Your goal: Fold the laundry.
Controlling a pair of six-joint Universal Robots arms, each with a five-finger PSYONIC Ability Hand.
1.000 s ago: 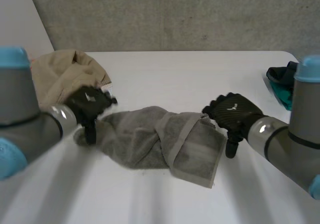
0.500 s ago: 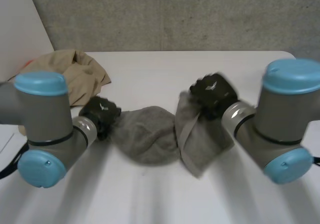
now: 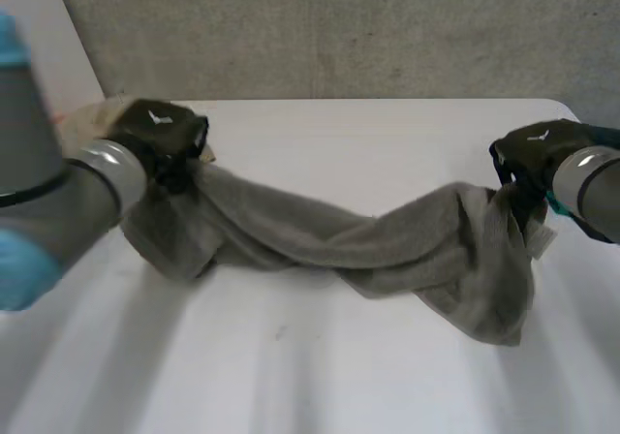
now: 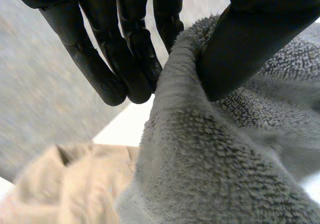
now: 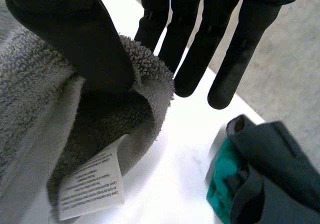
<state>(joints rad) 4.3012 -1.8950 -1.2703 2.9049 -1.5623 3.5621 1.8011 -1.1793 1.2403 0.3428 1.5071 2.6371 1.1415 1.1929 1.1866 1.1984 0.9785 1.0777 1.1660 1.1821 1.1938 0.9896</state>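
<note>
grey towel (image 3: 320, 235) strung out twisted over the white table (image 3: 368, 134), left hand (image 4: 120, 44) pinching one end thumb-to-fingers, right hand (image 5: 75, 34) pinching the other end

- The white table (image 3: 368, 143) runs wide from side to side, and its far edge meets a grey concrete wall (image 3: 339, 27).
- A grey towel (image 3: 320, 235) stretches across the table as a loose, twisted band. Both ends are lifted. The sagging middle and the bunched folds under each end seem to rest on the tabletop.
- A crumpled beige garment (image 4: 70, 184) lies at the far left corner, just beside the towel's left end.
- A heap of dark grey and teal cloth (image 5: 260, 179) sits at the table's right edge, near the towel's right end, with a strip of bare white surface between them.
</note>
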